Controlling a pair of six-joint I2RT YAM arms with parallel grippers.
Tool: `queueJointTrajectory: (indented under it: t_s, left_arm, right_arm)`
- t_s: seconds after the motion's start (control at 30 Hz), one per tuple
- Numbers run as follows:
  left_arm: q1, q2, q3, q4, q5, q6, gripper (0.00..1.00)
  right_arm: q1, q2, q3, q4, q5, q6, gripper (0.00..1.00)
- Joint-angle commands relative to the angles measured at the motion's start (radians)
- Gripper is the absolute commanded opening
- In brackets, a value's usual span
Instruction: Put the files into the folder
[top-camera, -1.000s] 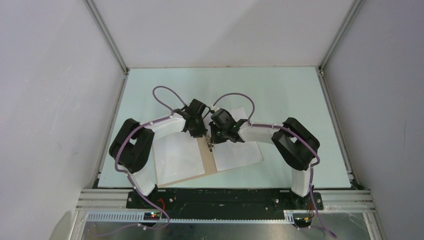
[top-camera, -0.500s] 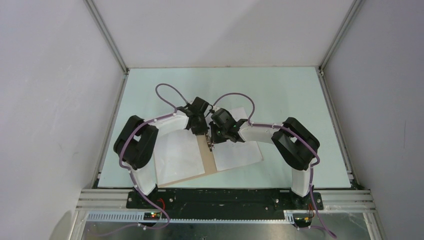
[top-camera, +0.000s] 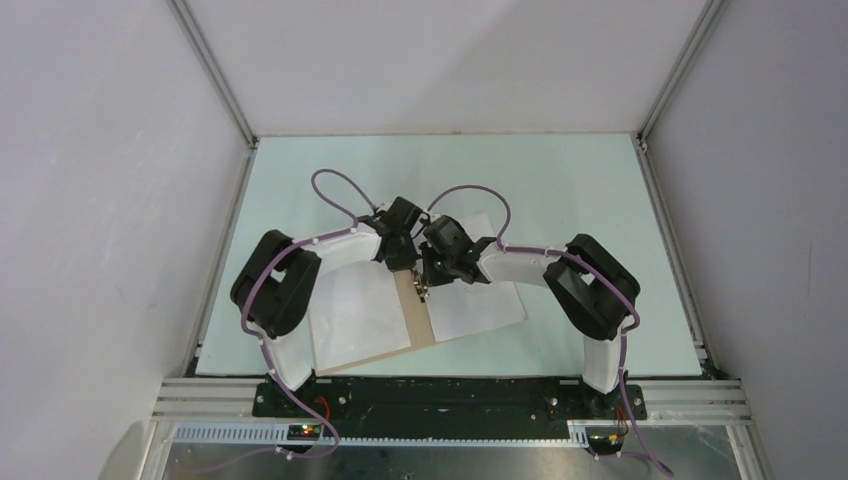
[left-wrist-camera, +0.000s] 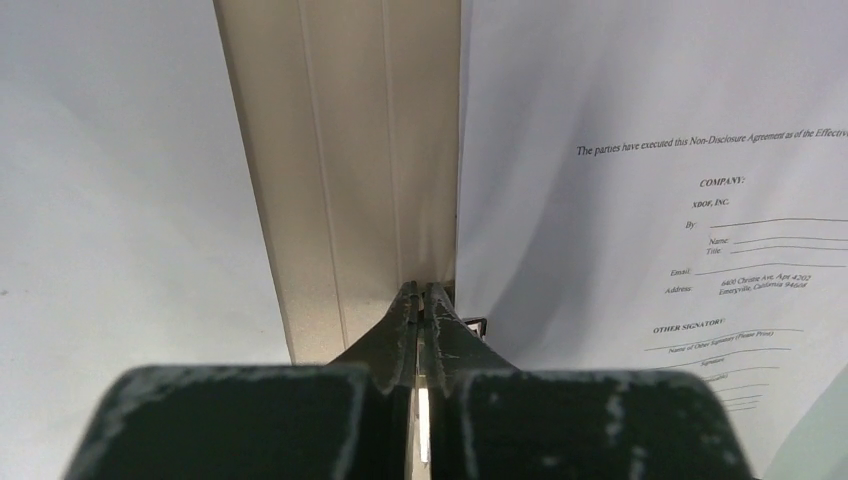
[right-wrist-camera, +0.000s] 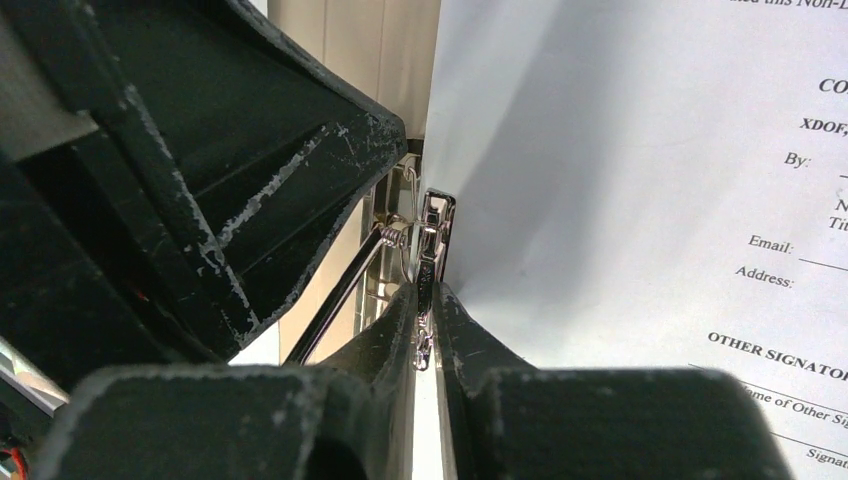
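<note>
Folder (top-camera: 417, 338) lies open and flat on the bench (top-camera: 560, 180), near the arm bases. Blank sheet (top-camera: 350, 315) lies on its left leaf. Left pincer (left-wrist-camera: 422, 295) is pressed together, tips down at the tan spine strip. Metal clip (right-wrist-camera: 437, 225) sits on the spine just right of those tips. Right pincer (right-wrist-camera: 425, 325) pinches the clip's upright chrome tab. Printed sheet (top-camera: 478, 308) lies on the right leaf, inner edge right at the clip, signature-block text readable.
</note>
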Motion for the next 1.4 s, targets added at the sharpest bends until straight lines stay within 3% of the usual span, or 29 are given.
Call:
queueJointTrajectory:
  t_s: [0.0,0.43,0.87,1.37]
  left_arm:
    - [-0.033,0.013,-0.048,-0.013,-0.030,-0.110,0.00]
    - [-0.062,0.000,-0.060,-0.014,-0.077,-0.145,0.00]
    - [-0.064,0.005,-0.047,-0.014,-0.072,-0.145,0.00]
    - [-0.064,0.008,-0.050,-0.014,-0.062,-0.142,0.00]
  right_arm:
    - [-0.014,-0.002,-0.027,-0.064,0.018,-0.022,0.15]
    - [-0.042,-0.110,-0.027,-0.092,-0.063,0.053,0.27]
    - [-0.064,-0.250,-0.027,-0.146,-0.140,0.296,0.31]
    - [0.030,-0.221,-0.027,-0.092,0.039,0.358,0.30]
